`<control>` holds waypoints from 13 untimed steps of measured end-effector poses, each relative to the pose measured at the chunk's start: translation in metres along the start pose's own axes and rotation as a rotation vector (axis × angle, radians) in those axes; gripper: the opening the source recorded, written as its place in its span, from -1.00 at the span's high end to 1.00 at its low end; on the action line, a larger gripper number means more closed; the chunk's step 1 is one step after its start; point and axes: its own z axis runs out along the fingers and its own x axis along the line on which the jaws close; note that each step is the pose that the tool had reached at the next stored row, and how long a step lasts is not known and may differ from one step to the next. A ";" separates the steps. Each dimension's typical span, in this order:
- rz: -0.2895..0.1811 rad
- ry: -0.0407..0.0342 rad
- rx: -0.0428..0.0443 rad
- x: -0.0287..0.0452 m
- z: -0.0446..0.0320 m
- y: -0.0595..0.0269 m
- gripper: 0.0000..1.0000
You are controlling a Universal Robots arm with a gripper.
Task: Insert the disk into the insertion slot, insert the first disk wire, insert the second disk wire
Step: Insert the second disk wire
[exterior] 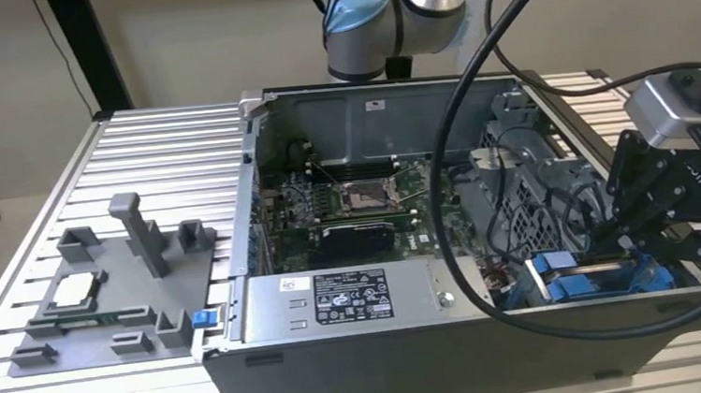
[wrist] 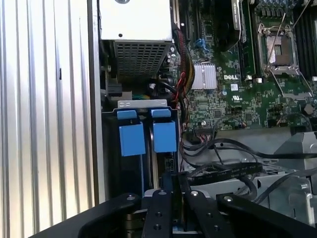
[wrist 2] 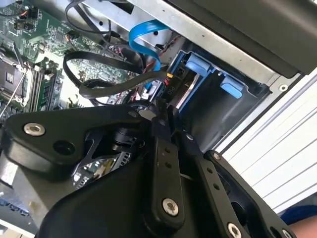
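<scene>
Held gripper (wrist: pixel 174 182) just above insertion slot (wrist: pixel 142 103), fingers (wrist: pixel 159 210) pressed together, presumably for narrow access to seated disk (wrist 2: pixel 184 91) connectors.

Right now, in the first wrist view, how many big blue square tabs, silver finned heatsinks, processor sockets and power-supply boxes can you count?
Blue square tabs: 2
Silver finned heatsink: 1
Processor socket: 1
Power-supply box: 1
Total: 5
</scene>
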 end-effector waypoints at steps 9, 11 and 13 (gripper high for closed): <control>0.000 -0.0012 -0.0001 0.0003 0.0023 -0.0013 1.00; 0.000 -0.0010 -0.0001 0.0005 0.0030 -0.0014 1.00; 0.000 -0.0007 -0.0001 0.0007 0.0041 -0.0016 1.00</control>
